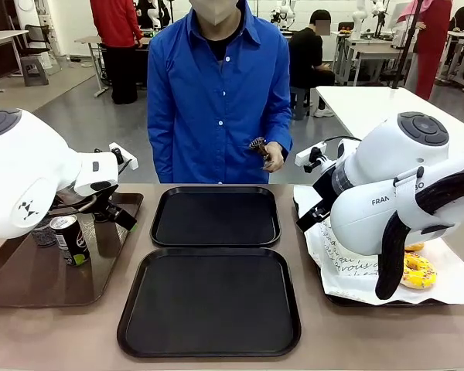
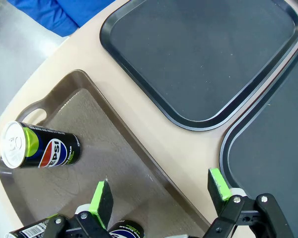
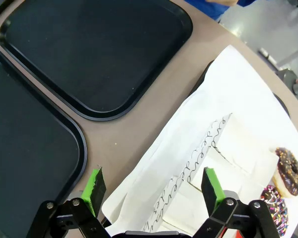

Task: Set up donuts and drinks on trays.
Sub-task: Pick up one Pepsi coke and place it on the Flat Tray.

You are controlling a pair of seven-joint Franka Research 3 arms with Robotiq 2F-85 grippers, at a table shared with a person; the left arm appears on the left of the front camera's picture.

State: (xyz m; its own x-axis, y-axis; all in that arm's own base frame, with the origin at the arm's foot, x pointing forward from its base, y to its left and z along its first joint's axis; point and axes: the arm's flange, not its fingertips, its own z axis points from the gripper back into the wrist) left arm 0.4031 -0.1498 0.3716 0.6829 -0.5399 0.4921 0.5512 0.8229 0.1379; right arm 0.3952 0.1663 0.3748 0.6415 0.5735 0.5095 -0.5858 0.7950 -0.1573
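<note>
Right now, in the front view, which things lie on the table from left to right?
A brown tray with a black can on it → near black tray, far black tray behind it → white paper → yellow-iced donut.

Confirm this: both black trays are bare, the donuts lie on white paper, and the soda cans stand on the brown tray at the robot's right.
Wrong side. The front view shows the soda cans on the brown tray at the robot's left. The black trays are bare and the donuts lie on white paper.
</note>
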